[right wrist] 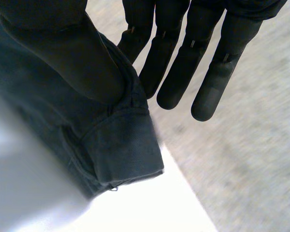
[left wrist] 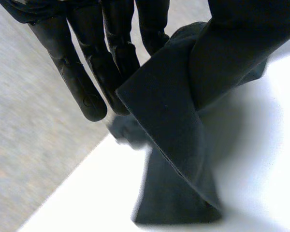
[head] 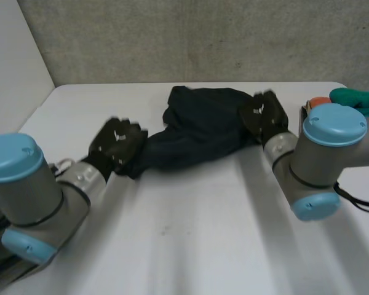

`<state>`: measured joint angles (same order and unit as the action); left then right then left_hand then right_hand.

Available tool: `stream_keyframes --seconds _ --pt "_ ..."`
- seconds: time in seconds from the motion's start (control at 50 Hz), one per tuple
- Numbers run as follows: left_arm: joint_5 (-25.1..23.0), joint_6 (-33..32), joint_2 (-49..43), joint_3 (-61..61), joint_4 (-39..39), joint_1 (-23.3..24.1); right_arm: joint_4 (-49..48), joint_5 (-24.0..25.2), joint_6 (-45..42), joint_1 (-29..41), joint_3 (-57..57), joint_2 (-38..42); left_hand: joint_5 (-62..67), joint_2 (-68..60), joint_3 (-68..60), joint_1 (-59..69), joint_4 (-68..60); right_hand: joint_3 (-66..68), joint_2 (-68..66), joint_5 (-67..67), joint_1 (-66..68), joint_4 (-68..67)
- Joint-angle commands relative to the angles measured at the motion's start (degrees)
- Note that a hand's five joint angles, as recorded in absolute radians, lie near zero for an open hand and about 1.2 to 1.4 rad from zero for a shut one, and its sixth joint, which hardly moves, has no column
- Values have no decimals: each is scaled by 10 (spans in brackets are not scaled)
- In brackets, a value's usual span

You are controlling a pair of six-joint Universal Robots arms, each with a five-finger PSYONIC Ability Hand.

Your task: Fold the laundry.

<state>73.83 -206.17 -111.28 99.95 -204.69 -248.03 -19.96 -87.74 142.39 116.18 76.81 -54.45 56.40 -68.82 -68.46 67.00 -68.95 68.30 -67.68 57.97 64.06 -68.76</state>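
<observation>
A dark navy garment (head: 197, 132) is stretched between my two hands over the far half of the white table (head: 203, 227). My left hand (head: 117, 144) holds its left end. In the left wrist view the thumb pins a fold of the cloth (left wrist: 169, 125) against the straight fingers (left wrist: 77, 72), and the rest hangs down toward the table. My right hand (head: 264, 117) holds the right end. There the thumb presses a hemmed edge of the cloth (right wrist: 116, 145) against the fingers (right wrist: 208, 72).
A green and orange object (head: 350, 98) lies at the table's far right, behind my right arm (head: 326, 160). A grey wall (head: 203, 37) stands just beyond the far edge. The table's left edge runs near my left arm (head: 31, 190).
</observation>
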Motion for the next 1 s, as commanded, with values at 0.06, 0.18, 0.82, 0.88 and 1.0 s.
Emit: stream_keyframes --seconds 0.06,0.18,0.82,0.88,1.0 --pt "-5 -23 69 26 136 -16 162 -11 -61 4 78 -109 136 -112 -115 130 -110 117 -123 120 159 -112" --pt "3 -42 204 -49 331 -25 314 -22 -127 6 56 -247 136 -112 -115 130 -110 117 -123 120 159 -112" --pt "53 -53 -18 -450 245 -49 65 -110 -69 41 -264 -44 136 -112 -115 130 -110 117 -123 120 159 -112" --pt "52 -2 2 -476 111 -57 -108 -108 -47 40 -257 -74 136 -112 -115 130 -110 117 -123 120 159 -112" --pt "54 103 63 -425 -115 -72 -320 -82 -4 39 -202 -121 136 -112 -115 130 -110 117 -123 120 159 -112"
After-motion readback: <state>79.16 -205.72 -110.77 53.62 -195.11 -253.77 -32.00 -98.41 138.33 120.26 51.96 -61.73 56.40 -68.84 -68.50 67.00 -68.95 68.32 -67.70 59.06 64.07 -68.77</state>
